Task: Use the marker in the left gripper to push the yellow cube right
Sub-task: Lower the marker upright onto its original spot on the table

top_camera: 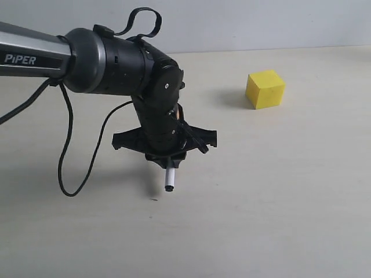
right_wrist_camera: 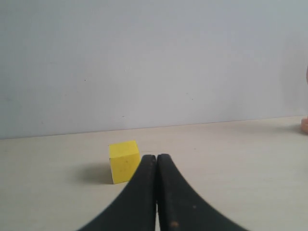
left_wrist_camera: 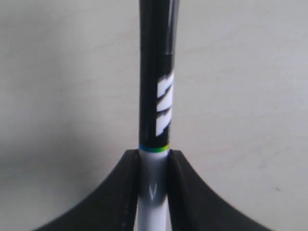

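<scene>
My left gripper (top_camera: 168,159) points down over the table (top_camera: 278,191), shut on the marker (top_camera: 170,178), whose small end sticks out just above the surface. In the left wrist view both black fingers (left_wrist_camera: 120,192) clamp the marker (left_wrist_camera: 156,110) at its white barrel, and the black labelled part rises back up toward the wrist camera. The yellow cube (top_camera: 265,88) sits far to the right and farther back, well apart from the marker. My right gripper (right_wrist_camera: 157,158) is shut and empty, with the yellow cube (right_wrist_camera: 123,161) on the table beyond its tips.
A black cable (top_camera: 66,156) hangs in a loop under the left arm (top_camera: 35,55), close to the table. A pale wall (right_wrist_camera: 154,62) rises behind the table's far edge. Something orange (right_wrist_camera: 304,122) shows at the edge of the right wrist view.
</scene>
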### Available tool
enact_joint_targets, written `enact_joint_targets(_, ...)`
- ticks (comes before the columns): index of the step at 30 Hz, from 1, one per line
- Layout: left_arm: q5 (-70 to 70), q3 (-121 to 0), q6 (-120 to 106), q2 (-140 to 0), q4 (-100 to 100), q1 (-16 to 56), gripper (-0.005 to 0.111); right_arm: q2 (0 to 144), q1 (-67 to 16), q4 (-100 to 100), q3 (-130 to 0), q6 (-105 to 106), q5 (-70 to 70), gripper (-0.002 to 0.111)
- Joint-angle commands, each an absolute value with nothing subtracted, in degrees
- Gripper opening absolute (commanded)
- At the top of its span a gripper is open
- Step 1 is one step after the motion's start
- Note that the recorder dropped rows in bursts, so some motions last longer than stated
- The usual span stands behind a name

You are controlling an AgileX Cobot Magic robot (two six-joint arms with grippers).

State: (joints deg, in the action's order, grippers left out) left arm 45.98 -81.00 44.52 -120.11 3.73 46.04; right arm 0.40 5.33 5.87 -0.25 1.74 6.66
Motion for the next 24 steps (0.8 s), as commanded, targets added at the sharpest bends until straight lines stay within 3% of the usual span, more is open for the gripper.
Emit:
enact_joint_targets(1, 46.0, -81.5, 45.0, -121.5, 2.0, 45.8, 0.0, 0.0, 5.6, 5.7, 0.0, 1.9, 6.3, 0.0)
enact_joint_targets(16, 45.2, -84.2, 44.9, -122.7, 1.8, 45.8, 0.0, 0.0, 5.6, 5.7, 0.0, 1.9, 6.3, 0.0)
enact_joint_targets(24, 46.0, -84.2, 45.0, -122.7, 1.8, 45.7, 0.023, 0.0, 5.6, 5.7, 0.0, 1.9, 6.3, 0.0)
